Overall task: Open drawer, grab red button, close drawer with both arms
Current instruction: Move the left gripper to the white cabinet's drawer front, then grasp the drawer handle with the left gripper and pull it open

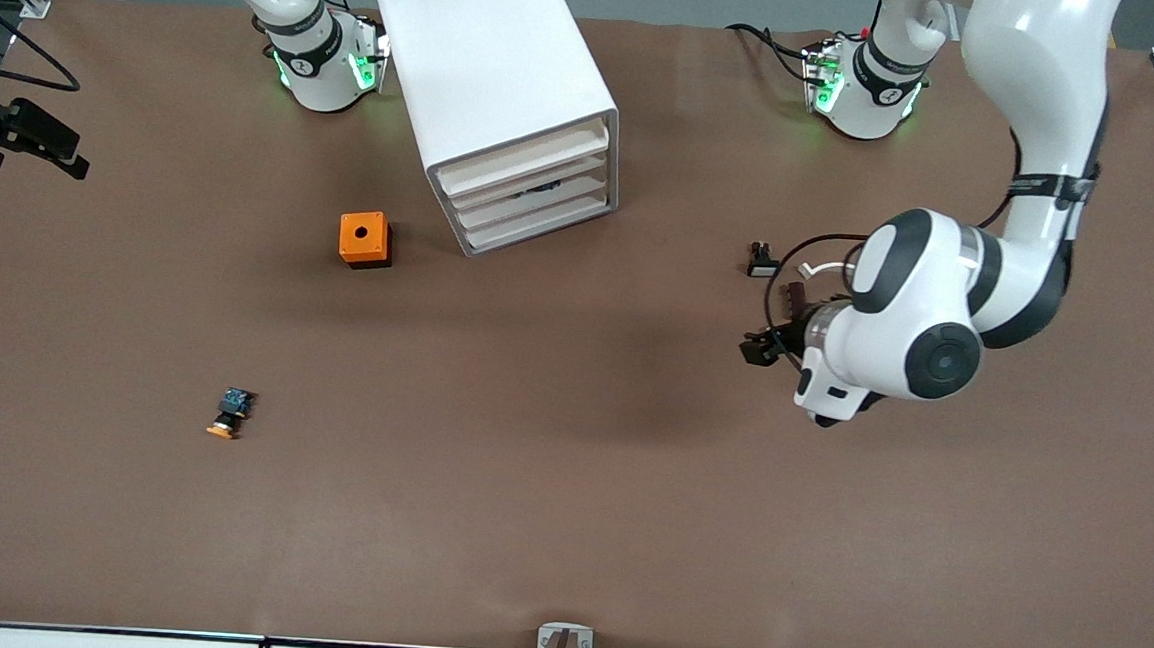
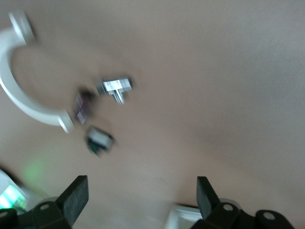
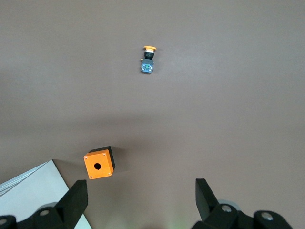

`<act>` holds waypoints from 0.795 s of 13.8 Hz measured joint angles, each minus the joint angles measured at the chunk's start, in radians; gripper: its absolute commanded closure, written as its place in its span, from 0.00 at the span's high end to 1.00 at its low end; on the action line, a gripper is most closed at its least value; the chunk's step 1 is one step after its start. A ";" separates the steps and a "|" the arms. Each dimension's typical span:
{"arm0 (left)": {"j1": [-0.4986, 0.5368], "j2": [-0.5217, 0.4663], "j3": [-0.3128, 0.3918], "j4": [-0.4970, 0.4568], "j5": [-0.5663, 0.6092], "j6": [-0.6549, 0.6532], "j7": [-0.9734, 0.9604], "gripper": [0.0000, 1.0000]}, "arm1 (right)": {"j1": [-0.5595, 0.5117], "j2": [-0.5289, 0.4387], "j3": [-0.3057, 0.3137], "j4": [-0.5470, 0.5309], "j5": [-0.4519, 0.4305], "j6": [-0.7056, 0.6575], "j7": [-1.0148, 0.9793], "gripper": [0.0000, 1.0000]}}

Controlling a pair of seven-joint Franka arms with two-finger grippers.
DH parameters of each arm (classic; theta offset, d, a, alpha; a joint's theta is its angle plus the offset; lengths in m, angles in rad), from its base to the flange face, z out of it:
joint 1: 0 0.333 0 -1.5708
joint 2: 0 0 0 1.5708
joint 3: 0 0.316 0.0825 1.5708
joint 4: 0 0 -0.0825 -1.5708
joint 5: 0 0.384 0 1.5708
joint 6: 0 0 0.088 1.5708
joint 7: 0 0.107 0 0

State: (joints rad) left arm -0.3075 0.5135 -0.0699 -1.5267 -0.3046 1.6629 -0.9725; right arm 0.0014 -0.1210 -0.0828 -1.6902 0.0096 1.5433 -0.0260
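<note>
Well, both hands are up over the brown counter (image 1: 565,524) and neither has anything in it. The left arm bends down from its base at the counter's top edge, and the left gripper (image 1: 762,347) hangs over bare tabletop toward the left arm's end. Its own wrist camera shows the left gripper (image 2: 140,195) with its fingers spread wide apart. Everything else in that view is smeared, just a white curved band and a few dark and silvery blobs I can't name.

The right arm runs out of the front camera's frame just past its base. Its wrist camera shows the right gripper (image 3: 142,202), also spread and empty, hanging above the orange box (image 1: 365,239).

The white drawer cabinet (image 1: 497,79) stands by the edge where the bases are, between them. Its three drawers (image 1: 535,196) look pushed in, with something dark glimpsed in the gap at the middle one. I can't pick out the red-capped button for certain. A small dark part (image 1: 761,263) lies on the counter near the left gripper, too tiny to identify. The orange-capped part (image 1: 229,413) lies toward the right arm's end, nearer the front edge.
</note>
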 measured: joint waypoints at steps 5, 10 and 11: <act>-0.038 0.117 -0.060 0.068 -0.278 -0.041 -0.521 1.00 | 0.000 0.000 0.000 0.000 0.006 -0.006 0.000 1.00; -0.041 0.242 -0.132 0.123 -0.508 -0.147 -0.966 1.00 | 0.000 0.000 0.000 0.000 0.006 -0.015 -0.055 1.00; -0.042 0.264 -0.147 0.125 -0.529 -0.160 -1.028 1.00 | 0.000 0.000 0.000 0.000 0.006 -0.015 -0.058 1.00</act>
State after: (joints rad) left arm -0.3493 0.7777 -0.2172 -1.4012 -0.8339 1.5027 -2.0010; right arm 0.0014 -0.1211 -0.0828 -1.6903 0.0154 1.5282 -0.0840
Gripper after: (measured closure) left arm 0.000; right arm 0.000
